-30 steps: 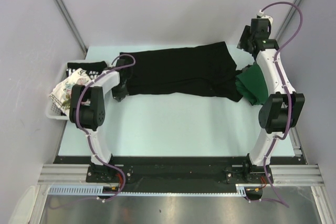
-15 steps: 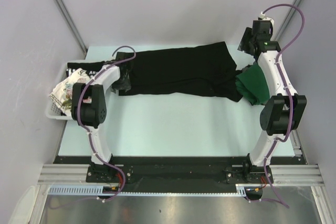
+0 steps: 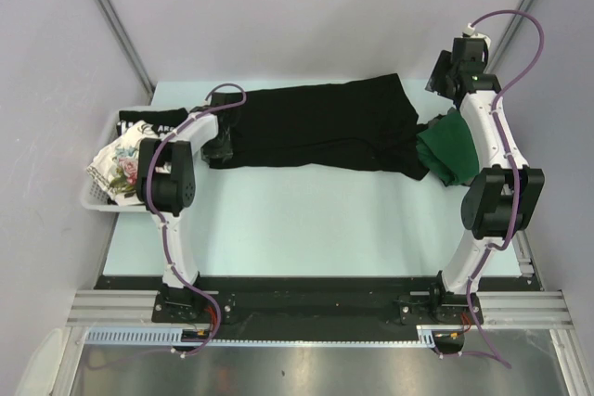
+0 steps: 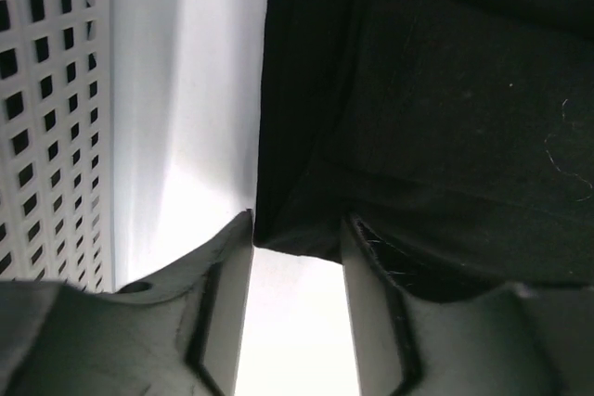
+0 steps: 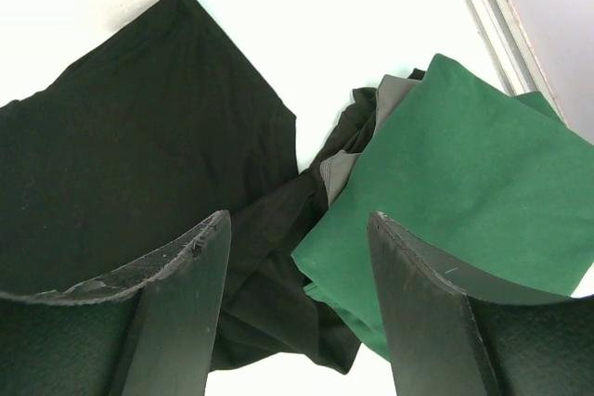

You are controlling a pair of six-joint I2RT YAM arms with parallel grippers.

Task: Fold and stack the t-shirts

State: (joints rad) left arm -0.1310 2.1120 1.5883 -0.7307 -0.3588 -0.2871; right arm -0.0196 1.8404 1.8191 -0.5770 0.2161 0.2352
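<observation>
A large plain black t-shirt [image 3: 316,127] lies spread across the back of the table, also in the left wrist view [image 4: 427,108] and the right wrist view [image 5: 130,136]. My left gripper [image 3: 221,141] is low at its left edge, open [image 4: 297,224], and the shirt's corner lies just at the fingertips with bare table between the fingers. A folded dark green shirt [image 3: 445,150] [image 5: 464,183] rests on the black shirt's right end. My right gripper [image 3: 445,71] [image 5: 299,218] hangs open above it, holding nothing.
A white slatted basket [image 3: 96,197] [image 4: 46,118] stands at the table's left edge. It holds a black shirt with white lettering [image 3: 148,125] and a white floral-print shirt [image 3: 119,166]. A metal rail [image 5: 497,16] runs along the right edge.
My left gripper has opened and let go of the black shirt's left edge, and its arm has shifted toward the back. The right wrist has drifted slightly right.
</observation>
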